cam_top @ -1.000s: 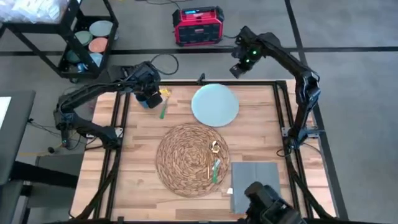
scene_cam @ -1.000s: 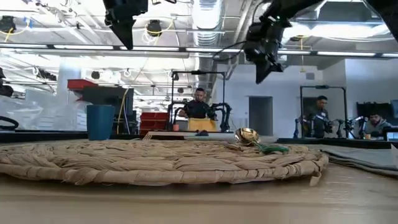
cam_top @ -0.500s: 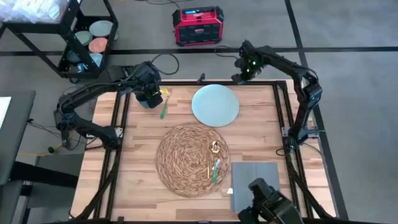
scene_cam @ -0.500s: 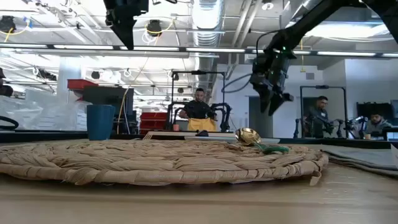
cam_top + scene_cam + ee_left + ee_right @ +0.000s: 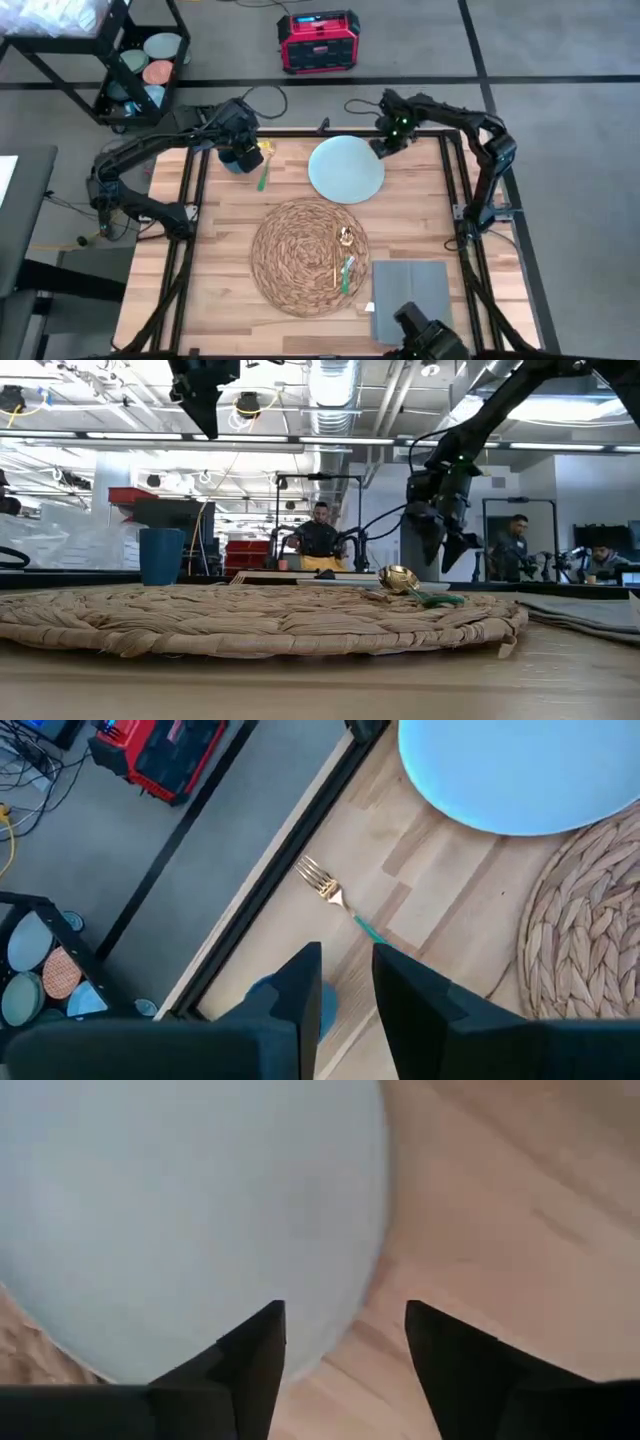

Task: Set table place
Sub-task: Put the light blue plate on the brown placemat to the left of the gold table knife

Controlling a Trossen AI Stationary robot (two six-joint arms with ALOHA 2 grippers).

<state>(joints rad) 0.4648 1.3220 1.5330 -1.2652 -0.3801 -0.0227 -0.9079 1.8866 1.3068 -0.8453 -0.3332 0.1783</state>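
1. Right gripper (image 5: 383,146), fingers spread wide and empty, hovers at the pale blue plate's (image 5: 345,168) rim, away from the woven mat (image 5: 308,257).
2. Left gripper (image 5: 243,160), narrowly parted, empty, hangs above the fork (image 5: 343,904).
3. Risk: a shallow bite lets the plate slip.

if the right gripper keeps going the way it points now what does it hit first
Most likely the rim of the pale blue round plate: the right gripper is open, with one finger over the plate's edge and the other over the bare light wooden table. Its height above the plate is unclear.
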